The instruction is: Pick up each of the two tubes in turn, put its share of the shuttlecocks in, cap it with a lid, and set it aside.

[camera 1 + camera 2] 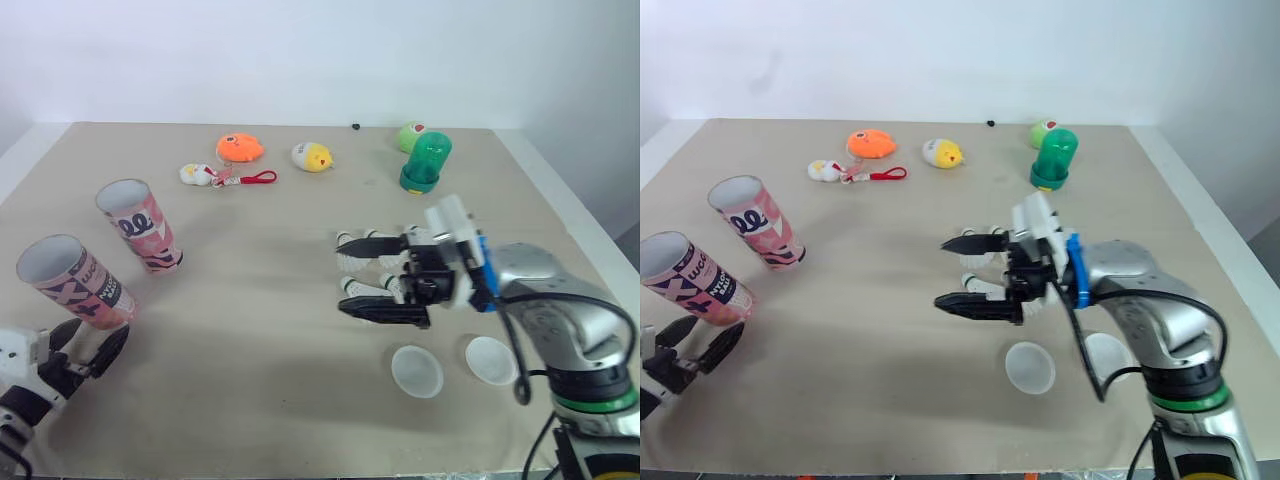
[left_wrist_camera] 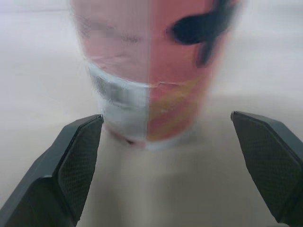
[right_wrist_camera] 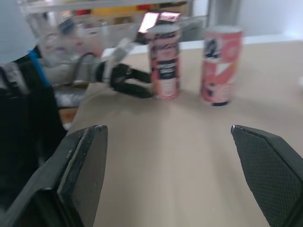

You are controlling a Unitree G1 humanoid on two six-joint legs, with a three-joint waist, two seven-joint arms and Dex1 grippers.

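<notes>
Head view: your left fingers point(image 1: 85, 345) spread wide and empty just short of the near tube point(image 1: 75, 285); your right fingers point(image 1: 345, 275), open and holding nothing, hover over the shuttlecocks point(image 1: 352, 286). Left wrist view: that tube sits closer to one finger, so closing now could tip it. Right wrist view: the far tube point(image 3: 221, 64) stands beside it; a topple could strike it

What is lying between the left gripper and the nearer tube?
Nothing. The left wrist view shows bare table between the open left gripper and the tube.
</notes>
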